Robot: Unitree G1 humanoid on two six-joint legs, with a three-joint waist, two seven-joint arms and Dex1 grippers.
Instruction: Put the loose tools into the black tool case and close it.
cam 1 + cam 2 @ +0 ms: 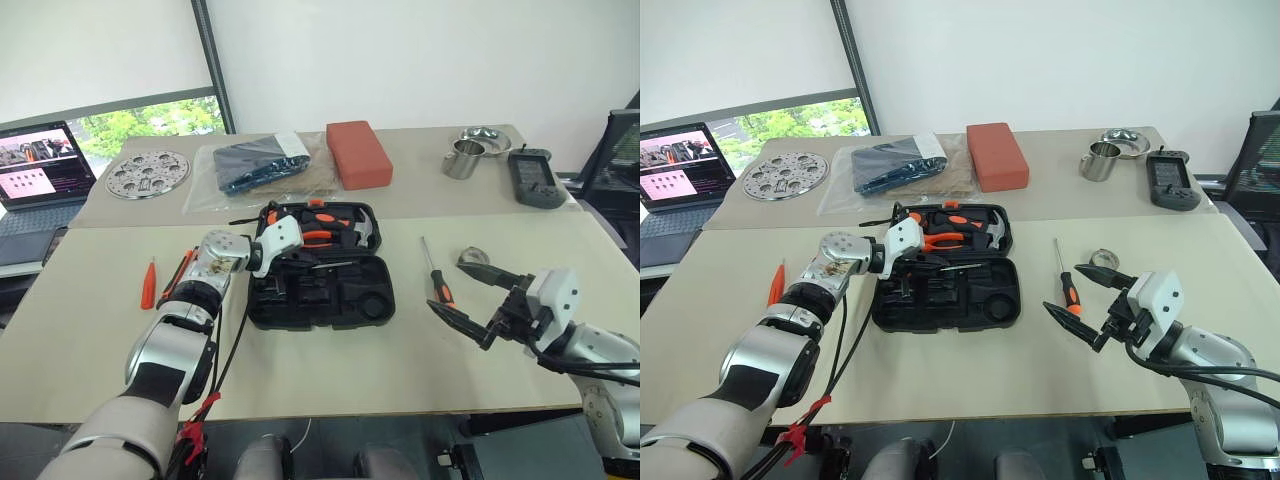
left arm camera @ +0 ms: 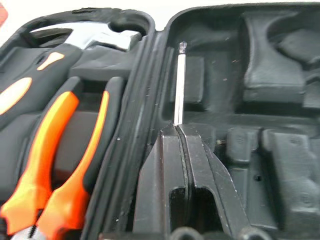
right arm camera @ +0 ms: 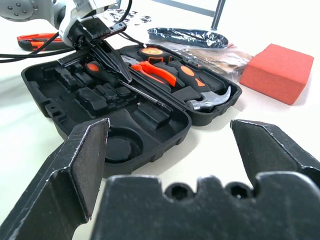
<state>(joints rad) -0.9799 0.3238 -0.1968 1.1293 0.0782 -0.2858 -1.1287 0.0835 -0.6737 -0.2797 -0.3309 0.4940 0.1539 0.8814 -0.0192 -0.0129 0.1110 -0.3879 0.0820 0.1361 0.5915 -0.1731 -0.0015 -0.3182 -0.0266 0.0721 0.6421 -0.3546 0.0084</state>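
your left end effector [image 2: 181, 131] clamped on a screwdriver [image 3: 142, 95] over the open black tool case [image 1: 318, 292], right end effector [image 1: 478, 297] fingers apart above the counter [image 1: 330, 365], second screwdriver [image 1: 434, 273] loose near it

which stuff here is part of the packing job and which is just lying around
Job: black tool case, screwdriver in the left pincer, screwdriver on the table, tape roll, orange tools.

Lying about: red block, bagged dark item, metal cup, grey handheld, laptop, metal disc.

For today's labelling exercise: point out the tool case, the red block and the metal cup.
Tool case [image 1: 372, 310]: left eye view, bare front tray.
Red block [image 1: 358, 152]: left eye view, top face.
Metal cup [image 1: 461, 160]: left eye view, side wall.
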